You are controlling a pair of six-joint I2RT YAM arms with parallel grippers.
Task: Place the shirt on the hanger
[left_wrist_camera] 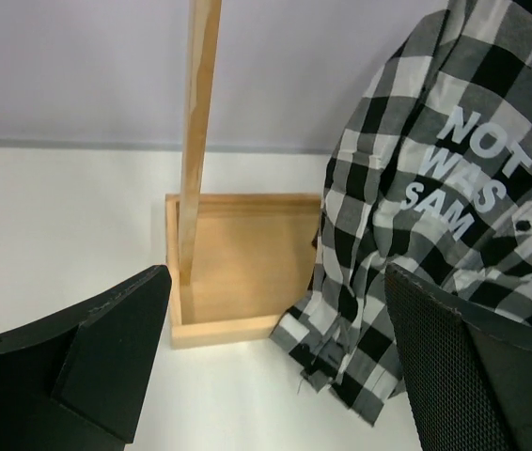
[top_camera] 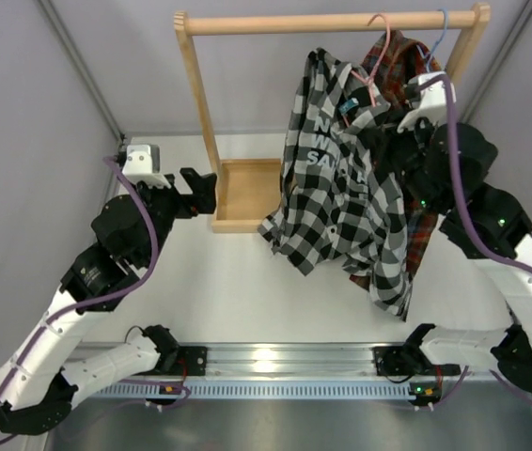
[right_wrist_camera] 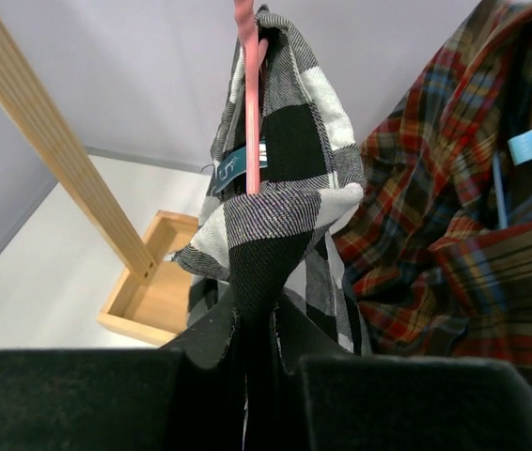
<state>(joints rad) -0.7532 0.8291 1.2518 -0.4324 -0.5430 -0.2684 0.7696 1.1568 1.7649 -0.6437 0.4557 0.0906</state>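
I judged the job nearly done. The shirt (top_camera: 341,188) hung on the hanger (top_camera: 382,42) from the rail (top_camera: 332,21), toward one o'clock in the top view, though lopsided, so squaring it and letting go remained. My right hand (right_wrist_camera: 257,329), arm raised, pinched fabric under the collar. My left hand (left_wrist_camera: 280,324) sat spread and empty at the shirt's nine o'clock.

I count two shirts on the wooden rack (top_camera: 322,23): one black-and-white checked shirt (top_camera: 336,197) and one red plaid shirt (right_wrist_camera: 454,188). Two wire hangers hook over its rail: one pink hanger (right_wrist_camera: 250,94) and one light blue hanger (top_camera: 444,28). One wooden tray (top_camera: 247,193) sits at its foot.
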